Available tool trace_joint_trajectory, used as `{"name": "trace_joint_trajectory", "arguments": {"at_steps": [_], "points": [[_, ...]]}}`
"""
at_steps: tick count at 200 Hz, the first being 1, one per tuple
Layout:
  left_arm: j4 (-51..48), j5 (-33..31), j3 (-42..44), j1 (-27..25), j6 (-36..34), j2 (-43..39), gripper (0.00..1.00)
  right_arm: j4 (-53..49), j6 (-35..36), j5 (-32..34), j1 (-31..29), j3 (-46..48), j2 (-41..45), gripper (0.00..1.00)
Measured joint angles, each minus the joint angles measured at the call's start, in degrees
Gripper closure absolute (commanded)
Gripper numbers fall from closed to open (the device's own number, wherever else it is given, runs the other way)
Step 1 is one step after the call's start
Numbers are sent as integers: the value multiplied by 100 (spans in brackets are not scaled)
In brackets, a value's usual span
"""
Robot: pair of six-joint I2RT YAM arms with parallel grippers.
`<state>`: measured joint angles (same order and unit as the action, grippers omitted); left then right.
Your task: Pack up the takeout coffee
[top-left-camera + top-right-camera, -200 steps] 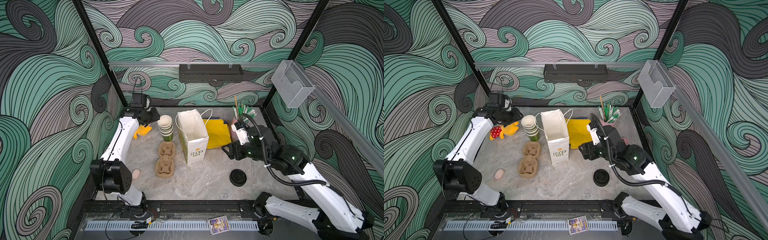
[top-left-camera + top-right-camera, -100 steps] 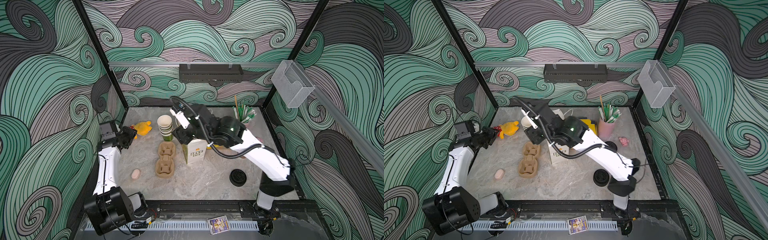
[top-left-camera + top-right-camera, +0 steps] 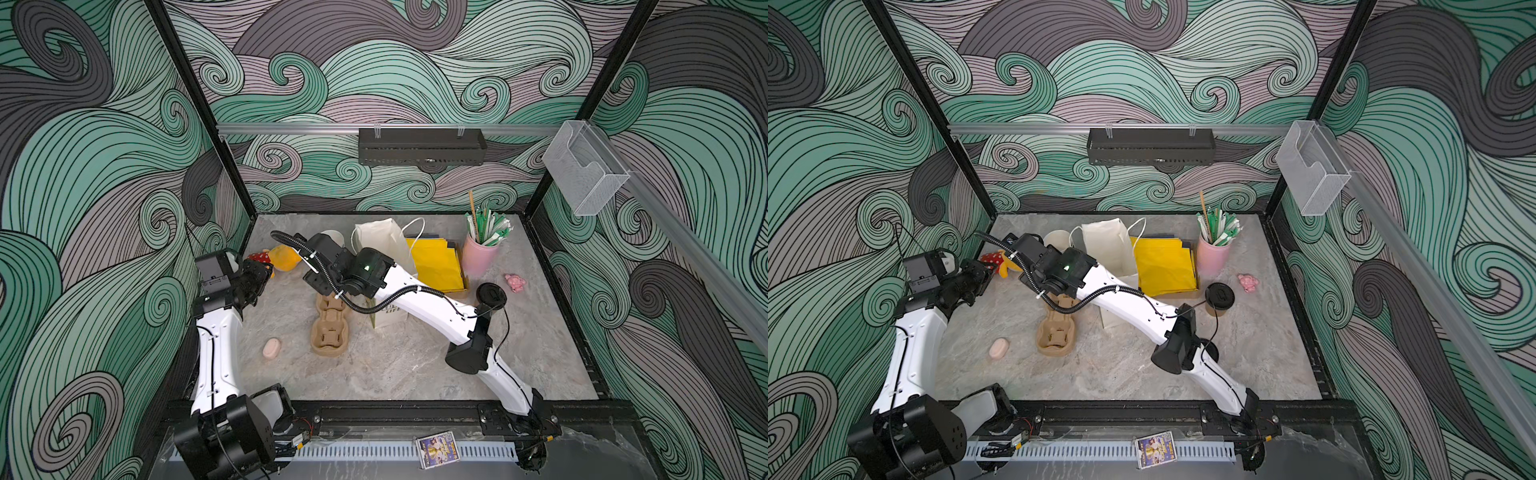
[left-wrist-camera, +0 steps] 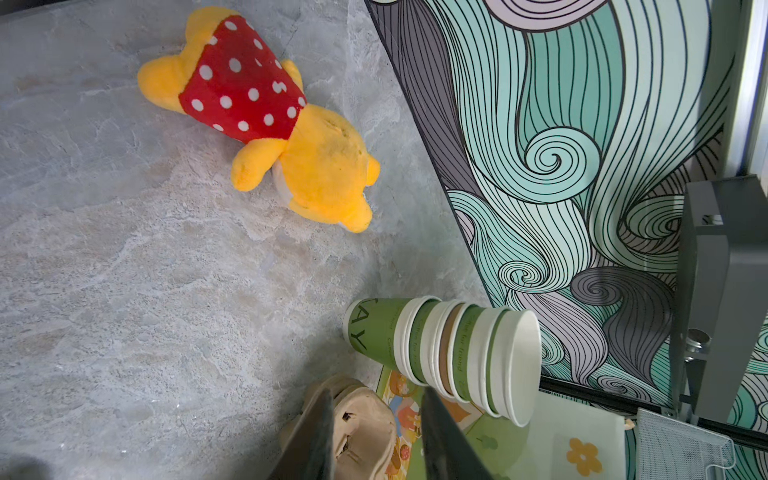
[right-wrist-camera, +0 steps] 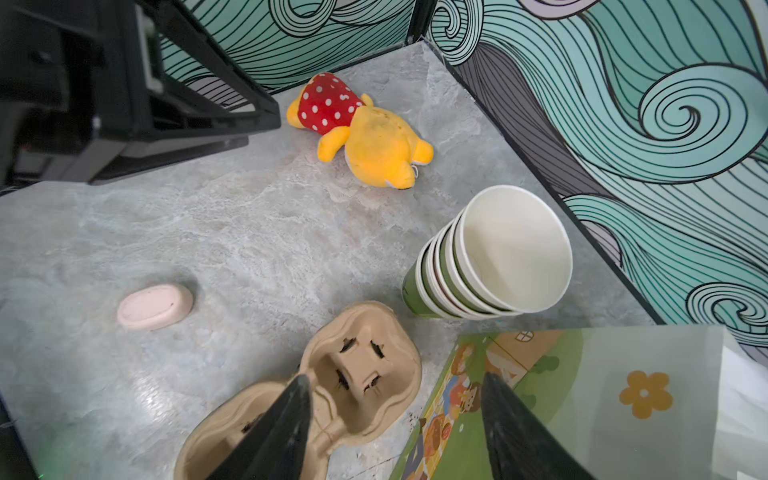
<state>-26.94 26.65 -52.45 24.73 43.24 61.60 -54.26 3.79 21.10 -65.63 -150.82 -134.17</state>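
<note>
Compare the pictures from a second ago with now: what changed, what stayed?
The right gripper swung from the right side, across the paper bag, to hover open over the pulp carrier. The left gripper drew back from beside the plush toy to the left side, open. Nothing was gripped or released. Bag, carrier, cup stack and toy stayed put.

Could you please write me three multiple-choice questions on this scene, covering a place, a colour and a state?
1. Where does the lidded coffee cup stand? A. Far left corner. B. Beside the yellow paper. C. Front edge.
2. What colour is the plush bear's shirt? A. Red, white dots. B. Blue. C. Green.
3. How is the right claw? A. Fully shut. B. Clamped on something. C. Open, empty.
Answers: B, it stands next to the paper; A, the dotted shirt shows clearly; C, its fingers are spread with nothing between.
</note>
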Motion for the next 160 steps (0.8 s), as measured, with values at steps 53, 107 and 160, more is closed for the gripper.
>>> {"name": "trace_joint_trajectory", "arguments": {"at_steps": [53,107,160], "points": [[-4,122,22,0,-70,-28,63,651,378,391,114,-310,-481,46],[111,573,107,0,-96,96,64,1113,811,588,278,-256,-721,55],[142,973,107,0,-175,481,66,1145,763,214,542,-256,-741,54]]}}
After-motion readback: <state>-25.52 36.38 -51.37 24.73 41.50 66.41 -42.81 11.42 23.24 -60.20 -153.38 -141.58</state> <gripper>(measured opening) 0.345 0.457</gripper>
